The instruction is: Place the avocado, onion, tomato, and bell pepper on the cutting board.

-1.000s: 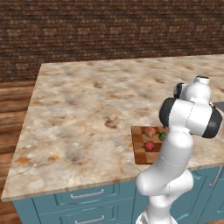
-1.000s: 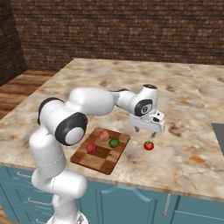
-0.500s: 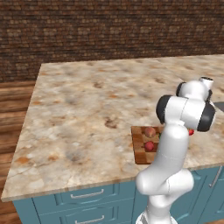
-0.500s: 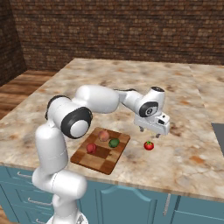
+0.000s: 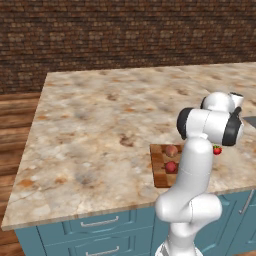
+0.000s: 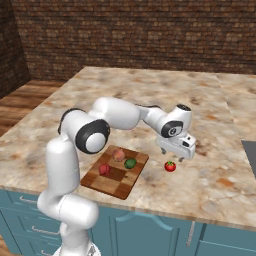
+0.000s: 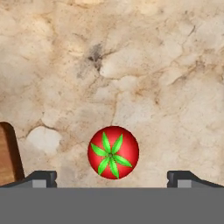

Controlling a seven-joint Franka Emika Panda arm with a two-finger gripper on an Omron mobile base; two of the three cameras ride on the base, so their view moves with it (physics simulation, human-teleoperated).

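Observation:
The tomato [image 6: 170,166] [image 7: 113,152] [image 5: 217,150], red with a green star on top, lies on the counter just right of the checkered cutting board [image 6: 123,189] [image 5: 159,175] [image 7: 6,154]. On the board rest the pale onion [image 6: 118,155] [image 5: 171,150], the green avocado [image 6: 130,163] and the dark red bell pepper [image 6: 104,169] [image 5: 171,167]. My gripper [image 6: 173,156] [image 7: 112,178] hangs open directly above the tomato. One fingertip stands on each side of it and nothing is held.
The marble counter [image 6: 150,95] stretches far and left of the board. Its front edge [image 6: 165,212] runs close below the board and tomato. A dark sink corner [image 6: 250,155] shows at the far right. My own arm arches over the board.
The hand has swung a little right and come down over the tomato. The jaws stayed open. The produce on the board has not moved.

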